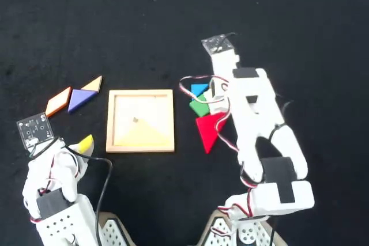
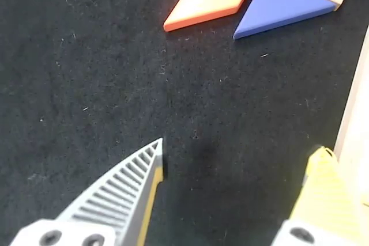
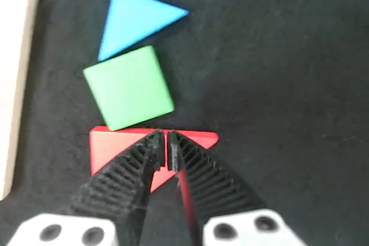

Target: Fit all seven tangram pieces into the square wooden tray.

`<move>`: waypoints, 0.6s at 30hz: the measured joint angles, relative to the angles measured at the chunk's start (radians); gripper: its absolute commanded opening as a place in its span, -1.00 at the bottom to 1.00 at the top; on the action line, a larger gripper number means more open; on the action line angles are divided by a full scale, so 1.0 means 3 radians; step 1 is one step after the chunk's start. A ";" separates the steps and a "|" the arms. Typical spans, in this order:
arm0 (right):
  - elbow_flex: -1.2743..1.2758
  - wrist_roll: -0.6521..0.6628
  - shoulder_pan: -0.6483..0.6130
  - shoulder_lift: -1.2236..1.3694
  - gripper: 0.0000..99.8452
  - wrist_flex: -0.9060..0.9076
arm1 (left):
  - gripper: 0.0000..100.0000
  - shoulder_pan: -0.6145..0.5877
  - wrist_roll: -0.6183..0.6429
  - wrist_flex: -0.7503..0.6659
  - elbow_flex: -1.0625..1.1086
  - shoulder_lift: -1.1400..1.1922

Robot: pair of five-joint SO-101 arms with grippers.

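Black cloth table point(image 1: 144, 38). Square wooden tray point(image 1: 110, 120) lies flat, left of centre. To its upper left is a close-set row: orange parallelogram point(image 1: 58, 101), dark blue triangle point(image 1: 79, 99), tan triangle point(image 1: 93, 84). Right of the tray, running downward: light blue triangle point(image 1: 199, 89), green square point(image 1: 200, 108), red triangle point(image 1: 207, 131).

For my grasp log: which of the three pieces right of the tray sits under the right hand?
The red triangle: the right hand has its tips over it, while the green square and blue triangle lie beyond them.
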 measured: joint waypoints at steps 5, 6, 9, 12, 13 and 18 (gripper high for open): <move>-0.0005 0.0005 0.0107 0.0097 -0.96 -0.0199 | -0.26 0.0000 0.0000 0.0000 0.0000 0.0000; -0.0005 0.0056 0.0107 0.0138 -0.96 -0.0205 | -0.26 0.0000 0.0000 0.0000 0.0000 0.0000; -0.0015 0.0292 0.0107 0.0322 -0.96 -0.0225 | -0.26 0.0000 0.0000 0.0000 0.0000 0.0000; -0.0020 0.0455 0.0107 0.0527 -0.96 -0.0230 | -0.26 0.0000 0.0000 0.0000 0.0000 0.0000; -0.0020 0.0481 0.0118 0.0578 -0.96 -0.0230 | -0.26 0.0000 0.0000 0.0000 0.0000 0.0000; -0.0061 0.0624 0.0240 0.0583 -0.97 -0.0107 | -0.26 0.0000 0.0000 0.0000 0.0000 0.0000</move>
